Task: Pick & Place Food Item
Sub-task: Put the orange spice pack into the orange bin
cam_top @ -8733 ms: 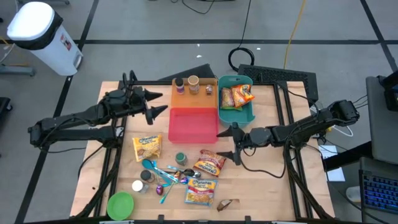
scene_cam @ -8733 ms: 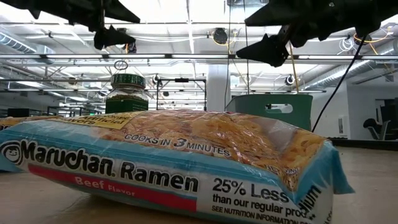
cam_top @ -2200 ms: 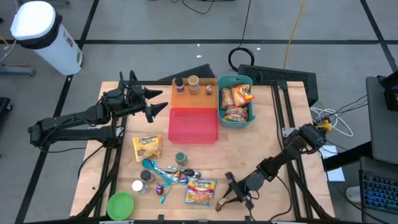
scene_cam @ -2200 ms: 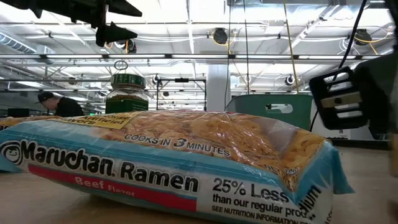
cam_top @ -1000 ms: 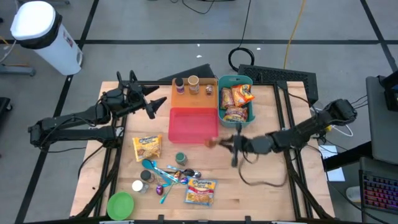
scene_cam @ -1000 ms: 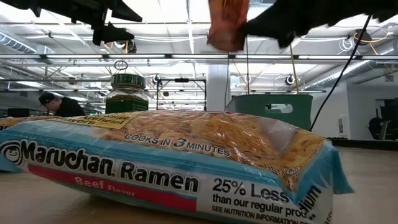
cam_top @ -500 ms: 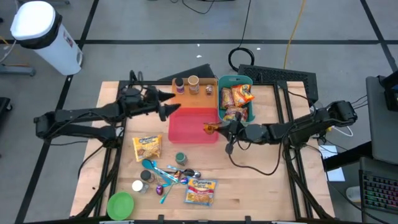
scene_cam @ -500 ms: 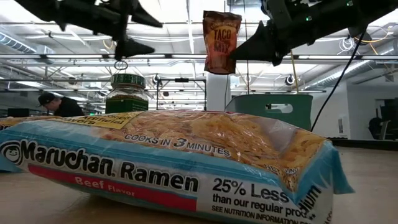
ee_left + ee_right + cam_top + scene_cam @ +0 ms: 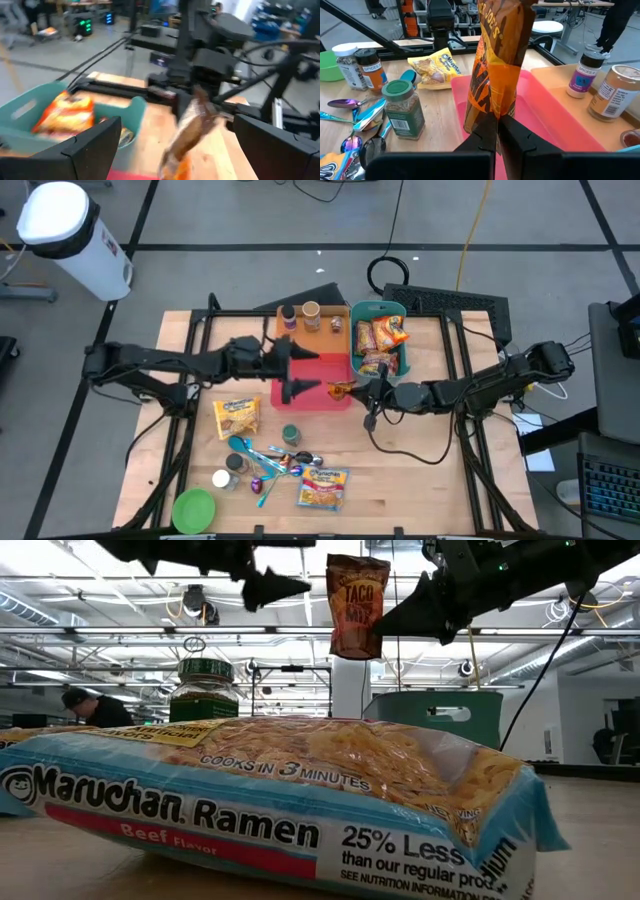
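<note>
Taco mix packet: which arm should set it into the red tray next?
Left, probably. The right gripper is shut on the taco mix packet, which hangs over the red tray's edge. The left gripper is open and empty over the tray.

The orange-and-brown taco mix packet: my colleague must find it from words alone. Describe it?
Start at the red rectangular tray mid-table. Over its right edge, the right gripper pinches the orange-and-brown taco mix packet by its edge. Unlike the ramen packs lying flat, it hangs upright in the air.
</note>
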Robot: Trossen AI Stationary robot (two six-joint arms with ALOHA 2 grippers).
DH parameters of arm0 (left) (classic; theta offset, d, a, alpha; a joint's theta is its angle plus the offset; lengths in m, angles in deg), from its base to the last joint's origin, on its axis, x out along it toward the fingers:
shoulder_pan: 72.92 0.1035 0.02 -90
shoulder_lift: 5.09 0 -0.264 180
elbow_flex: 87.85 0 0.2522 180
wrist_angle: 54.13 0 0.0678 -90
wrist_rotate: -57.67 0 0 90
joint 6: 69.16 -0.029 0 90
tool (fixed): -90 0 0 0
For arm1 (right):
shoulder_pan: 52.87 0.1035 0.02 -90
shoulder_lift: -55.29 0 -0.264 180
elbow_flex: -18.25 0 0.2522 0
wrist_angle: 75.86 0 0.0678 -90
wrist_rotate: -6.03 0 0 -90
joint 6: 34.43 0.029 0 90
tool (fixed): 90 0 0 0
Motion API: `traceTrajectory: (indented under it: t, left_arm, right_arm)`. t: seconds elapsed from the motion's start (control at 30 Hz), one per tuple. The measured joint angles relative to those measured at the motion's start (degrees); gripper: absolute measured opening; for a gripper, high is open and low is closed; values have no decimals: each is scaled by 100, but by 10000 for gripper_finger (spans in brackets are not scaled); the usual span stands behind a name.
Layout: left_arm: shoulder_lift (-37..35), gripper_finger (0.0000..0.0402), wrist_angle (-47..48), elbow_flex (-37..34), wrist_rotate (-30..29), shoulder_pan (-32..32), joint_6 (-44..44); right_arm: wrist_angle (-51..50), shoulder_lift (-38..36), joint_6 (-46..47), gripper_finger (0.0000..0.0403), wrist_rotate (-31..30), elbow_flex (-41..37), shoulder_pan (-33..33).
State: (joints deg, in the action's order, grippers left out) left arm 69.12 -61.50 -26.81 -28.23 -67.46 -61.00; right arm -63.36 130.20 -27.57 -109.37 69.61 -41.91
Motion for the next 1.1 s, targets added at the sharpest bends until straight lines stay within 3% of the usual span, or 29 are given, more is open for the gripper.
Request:
traceTrajectory:
  t: [0.23,0.47,0.57,0.7,1.1]
  left_arm:
    - [490,392,-13,319,-6,-426,-798]
    - [894,392,-22,592,-283,-470,-972]
    - [995,374,-25,648,-319,-465,-1185]
    - [993,307,-18,648,-463,-461,-1348]
    - [927,21,54,650,-323,-419,-1194]
  right_arm:
    - [0,0,0,0,-2,0,0]
    - [2,0,0,0,-2,0,0]
    - [2,0,0,0,-2,0,0]
    - [0,0,0,0,-2,0,0]
    - [-39,0,-7,3,-9,0,0]
